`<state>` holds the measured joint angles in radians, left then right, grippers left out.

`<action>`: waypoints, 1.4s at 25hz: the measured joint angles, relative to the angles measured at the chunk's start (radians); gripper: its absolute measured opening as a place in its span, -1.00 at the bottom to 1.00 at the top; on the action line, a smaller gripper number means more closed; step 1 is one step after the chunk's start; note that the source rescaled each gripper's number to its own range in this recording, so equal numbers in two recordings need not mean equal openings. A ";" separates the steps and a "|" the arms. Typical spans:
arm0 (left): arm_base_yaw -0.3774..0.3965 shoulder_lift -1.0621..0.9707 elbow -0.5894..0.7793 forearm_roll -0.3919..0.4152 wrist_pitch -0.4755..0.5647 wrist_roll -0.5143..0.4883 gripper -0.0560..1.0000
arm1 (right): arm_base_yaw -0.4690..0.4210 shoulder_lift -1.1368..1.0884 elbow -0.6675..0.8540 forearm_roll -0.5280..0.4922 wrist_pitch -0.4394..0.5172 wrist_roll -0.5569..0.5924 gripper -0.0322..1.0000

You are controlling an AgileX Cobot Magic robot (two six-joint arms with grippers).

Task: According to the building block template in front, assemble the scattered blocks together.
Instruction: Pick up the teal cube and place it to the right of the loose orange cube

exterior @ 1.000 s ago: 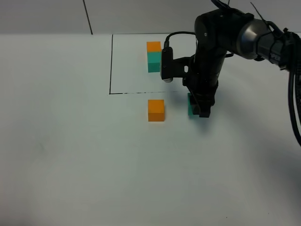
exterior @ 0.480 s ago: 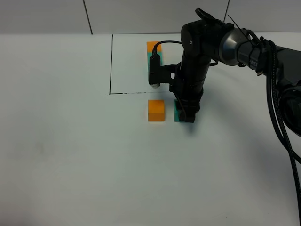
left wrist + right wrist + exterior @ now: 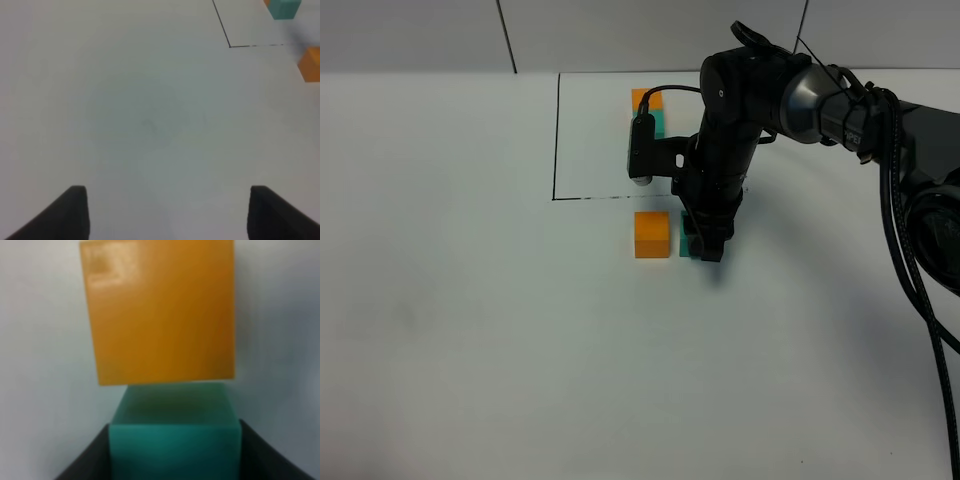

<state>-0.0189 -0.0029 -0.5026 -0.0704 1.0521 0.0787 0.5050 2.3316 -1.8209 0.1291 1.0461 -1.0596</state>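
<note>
Toward the far edge of the surface, the high view shows the right gripper [image 3: 706, 246] clamped on the teal block [image 3: 686, 246], just beside the orange block [image 3: 651, 235] with a thin gap between them. Best to bring it in squarely, faces parallel, so the pair matches the template [image 3: 642, 100], which is half hidden behind the arm. Left wrist view: the left gripper [image 3: 167, 215] has its jaws apart and empty. Right wrist view: teal sits between the jaws, orange ahead; whether they touch is unclear.
</note>
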 joint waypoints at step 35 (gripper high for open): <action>0.000 0.000 0.000 0.000 0.000 0.000 -0.11 | 0.021 0.019 -0.007 0.002 -0.022 -0.074 -0.91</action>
<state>-0.0189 -0.0029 -0.5026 -0.0704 1.0521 0.0787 0.5264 2.3510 -1.8282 0.1316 1.0240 -1.1332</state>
